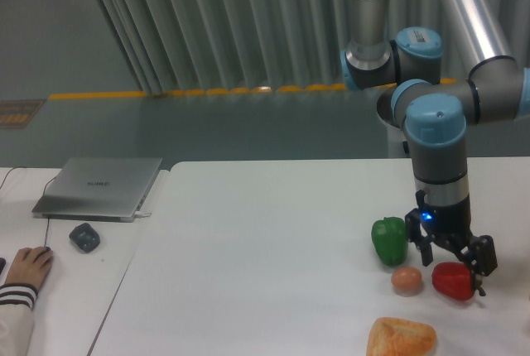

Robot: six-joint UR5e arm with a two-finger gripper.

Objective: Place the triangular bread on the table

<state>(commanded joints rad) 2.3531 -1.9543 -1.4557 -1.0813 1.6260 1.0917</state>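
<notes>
- Four food items are seen on the table (265, 248), a smooth white top with a rounded corner.
- A glossy green pepper (389, 240) is taken as landmark; a small round orange-pink egg (406, 281) lies just below it, and a shiny red pepper (452, 281) sits lower right of it.
- The triangular bread (402, 337) is found well below the green pepper, at the picture's lower edge: golden-orange, rounded, with paler creases, touched by nothing.
- The gripper (451, 254) is held right of the green pepper, above the red pepper, its black fingers spread apart and nothing grasped.
- A grey laptop (99, 187), a dark mouse (84, 237) and a person's hand (26, 268) are seen far left of the pepper.
</notes>
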